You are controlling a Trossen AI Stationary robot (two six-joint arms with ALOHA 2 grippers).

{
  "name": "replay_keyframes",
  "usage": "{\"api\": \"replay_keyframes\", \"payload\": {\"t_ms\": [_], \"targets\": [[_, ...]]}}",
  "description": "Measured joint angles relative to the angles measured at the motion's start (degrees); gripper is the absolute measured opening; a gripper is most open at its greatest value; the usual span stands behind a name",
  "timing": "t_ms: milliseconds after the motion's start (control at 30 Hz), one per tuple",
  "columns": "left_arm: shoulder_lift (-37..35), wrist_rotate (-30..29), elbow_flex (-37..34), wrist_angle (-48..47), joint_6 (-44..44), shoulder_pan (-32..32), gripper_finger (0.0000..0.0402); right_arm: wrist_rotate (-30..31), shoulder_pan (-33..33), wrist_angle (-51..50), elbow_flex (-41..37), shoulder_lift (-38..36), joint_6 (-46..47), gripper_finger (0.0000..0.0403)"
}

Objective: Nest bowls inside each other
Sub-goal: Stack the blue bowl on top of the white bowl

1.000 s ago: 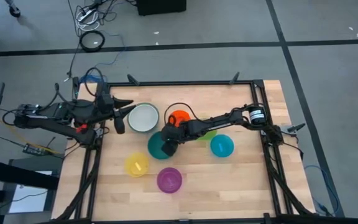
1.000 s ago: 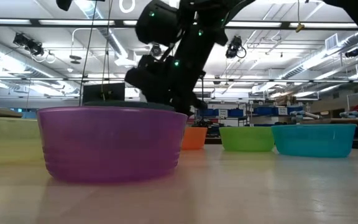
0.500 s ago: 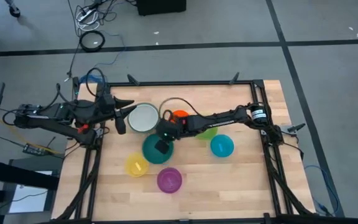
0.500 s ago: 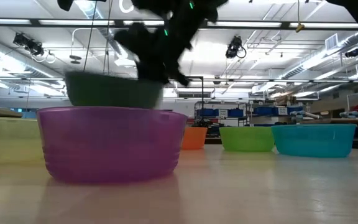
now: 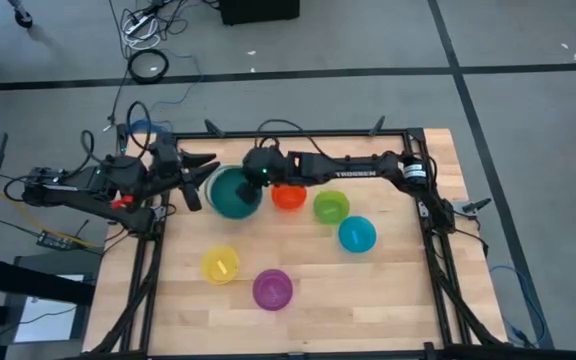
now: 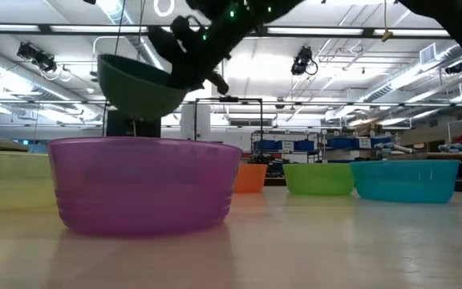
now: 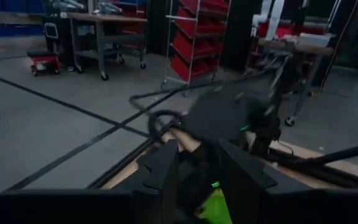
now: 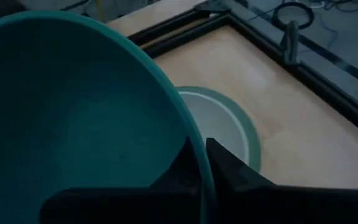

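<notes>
My right gripper (image 5: 258, 178) is shut on the teal bowl (image 5: 234, 193) and holds it in the air above the white bowl (image 8: 211, 119). The white bowl sits inside the sage green one (image 8: 246, 127) at the table's far left; in the high view the teal bowl hides most of both. The orange (image 5: 288, 197), lime green (image 5: 331, 208), blue (image 5: 356, 234), yellow (image 5: 220, 265) and purple (image 5: 272, 289) bowls stand upright on the table, each alone. My left gripper (image 5: 204, 176) waits open just left of the teal bowl. My right gripper pinches the teal bowl's rim (image 8: 199, 152) on the side facing the table's right, one finger (image 8: 182, 169) inside the bowl and one (image 8: 232, 169) outside. The fingers slant down from the right. The bowl (image 6: 139, 87) hangs lifted clear and tilted, its mouth up.
A black frame (image 5: 308, 133) runs round the wooden table top. Bare wood lies at the near right (image 5: 388, 300) and far right. Cables loop over the far edge behind the bowls. The purple bowl (image 6: 144, 185) fills the low view's foreground.
My right gripper has shut on the teal bowl's rim, lifted the bowl off the table's middle and carried it up and toward the far left edge. The bowl now hangs tilted over the white bowl.
</notes>
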Motion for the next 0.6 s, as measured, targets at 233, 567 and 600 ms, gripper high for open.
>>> {"api": "replay_keyframes", "payload": {"t_ms": [233, 567, 600], "targets": [[0.0, 0.0, 0.0, 1.3, 0.2, 0.0, 0.0117, -2.4, -3.0, 11.0, -5.5, 0.0, 0.6, 0.0000], [0.0, 0.0, 0.0, 1.2, 0.4, 0.0, 0.0117, -4.0, -3.7, 19.4, -9.8, 0.1, 2.3, 0.0000], [0.0, 0.0, 0.0, 1.2, 0.4, 0.0, 0.0117, -3.9, -3.7, 19.8, -10.0, 0.0, 2.7, 0.0000]]}}
